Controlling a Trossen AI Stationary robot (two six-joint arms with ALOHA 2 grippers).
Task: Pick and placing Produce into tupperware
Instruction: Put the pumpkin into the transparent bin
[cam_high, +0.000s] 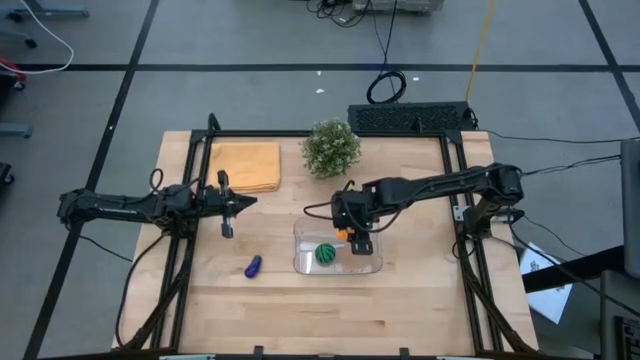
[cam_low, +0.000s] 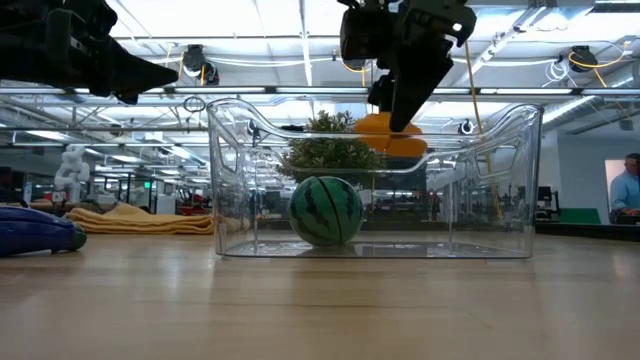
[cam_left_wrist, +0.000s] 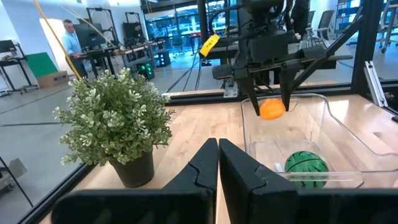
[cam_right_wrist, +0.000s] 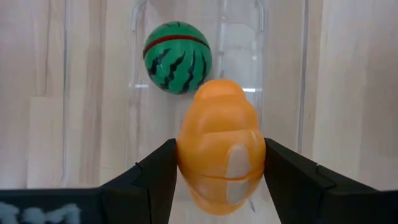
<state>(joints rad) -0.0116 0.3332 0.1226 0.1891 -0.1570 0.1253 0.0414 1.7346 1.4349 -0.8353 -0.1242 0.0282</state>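
Observation:
The clear tupperware (cam_high: 338, 265) stands on the table's middle, and the green striped ball (cam_high: 326, 254) rests on its floor. My right gripper (cam_high: 356, 238) hangs over the tupperware's right half, shut on the small orange piece (cam_right_wrist: 219, 152). The orange piece sits at about rim height (cam_low: 391, 135), above the inside. The purple piece (cam_high: 253, 266) lies on the table left of the tupperware. My left gripper (cam_high: 245, 203) waits shut above the table's left side, pointing level toward the right. My right gripper pinches the orange piece between its two fingers, one on each side (cam_right_wrist: 184, 155). The fingers (cam_left_wrist: 286, 93) slant down from above, and the piece is lifted clear, over the tupperware's inside and higher than the green ball.
A bushy potted plant (cam_high: 331, 148) stands at the far middle, just beyond the tupperware. A folded yellow-orange cloth (cam_high: 245, 166) lies at the far left. The near half of the table is bare wood. People show in the room beyond.

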